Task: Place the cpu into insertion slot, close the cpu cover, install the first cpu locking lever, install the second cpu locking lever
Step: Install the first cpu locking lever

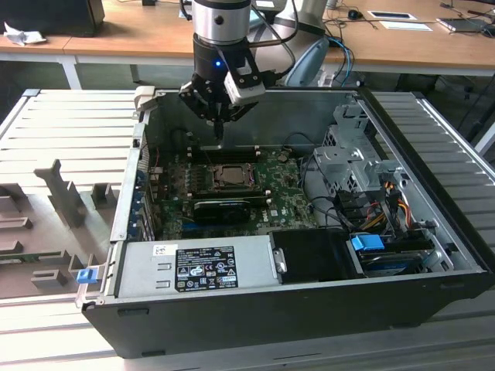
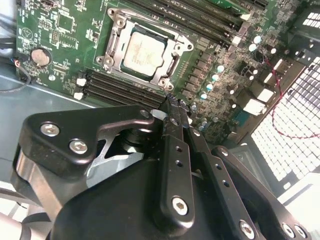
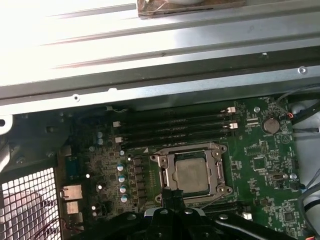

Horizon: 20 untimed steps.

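Observation:
The cpu [image 2: 144, 51] lies flat in the insertion slot [image 2: 170, 75] on the green motherboard [image 2: 60, 30], silver top facing up. The cpu cover [image 2: 119, 44] lies down around it as a metal frame, the chip showing through its window. In the exterior view the cpu [image 1: 230, 176] sits mid-board, and my gripper [image 1: 220, 136] hangs above the board just behind it, over the memory slots. In both wrist views the black fingers [image 2: 172, 112] are pressed together with nothing between them, tips pointing toward the socket's edge [image 3: 170, 192].
Long black memory slots [image 3: 175, 125] run beside the socket. A black card [image 1: 220, 207] stands in front of it. The power supply [image 1: 193, 267] fills the case front; a drive cage [image 1: 352, 166] and cables [image 1: 379, 205] sit on the exterior view's right. Case walls [image 1: 131, 178] surround the board.

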{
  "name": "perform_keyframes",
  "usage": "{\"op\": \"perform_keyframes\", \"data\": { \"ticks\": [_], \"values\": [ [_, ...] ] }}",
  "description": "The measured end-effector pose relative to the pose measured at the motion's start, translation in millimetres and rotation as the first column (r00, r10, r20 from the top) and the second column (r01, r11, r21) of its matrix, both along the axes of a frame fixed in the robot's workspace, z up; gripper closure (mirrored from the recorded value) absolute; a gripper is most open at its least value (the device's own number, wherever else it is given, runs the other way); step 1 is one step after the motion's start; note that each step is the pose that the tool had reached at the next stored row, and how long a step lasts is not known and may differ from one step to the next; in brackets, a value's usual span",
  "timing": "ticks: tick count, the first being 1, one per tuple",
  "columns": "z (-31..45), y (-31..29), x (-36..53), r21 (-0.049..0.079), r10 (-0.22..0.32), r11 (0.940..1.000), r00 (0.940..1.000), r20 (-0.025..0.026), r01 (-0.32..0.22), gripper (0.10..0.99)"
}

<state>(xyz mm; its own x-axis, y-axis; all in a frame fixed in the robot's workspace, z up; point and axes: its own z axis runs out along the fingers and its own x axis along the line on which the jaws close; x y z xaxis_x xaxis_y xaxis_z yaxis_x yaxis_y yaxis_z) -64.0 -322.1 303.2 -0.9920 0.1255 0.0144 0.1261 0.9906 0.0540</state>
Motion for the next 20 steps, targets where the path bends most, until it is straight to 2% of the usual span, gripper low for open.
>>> {"op": "perform_keyframes", "data": {
  "ticks": [13,18,20],
  "values": [
    [-0.3,0.0,-8.3,0.0,0.0,1.0,1.0,0.0003,0.0,0.98],
    [-0.5,0.0,-14.0,0.0,0.0,1.0,1.0,0.0013,0.0,0.98],
    [-2.3,-0.2,-16.7,0.0,0.022,0.9998,0.9998,0.0017,-0.022,0.98]
  ]
}}
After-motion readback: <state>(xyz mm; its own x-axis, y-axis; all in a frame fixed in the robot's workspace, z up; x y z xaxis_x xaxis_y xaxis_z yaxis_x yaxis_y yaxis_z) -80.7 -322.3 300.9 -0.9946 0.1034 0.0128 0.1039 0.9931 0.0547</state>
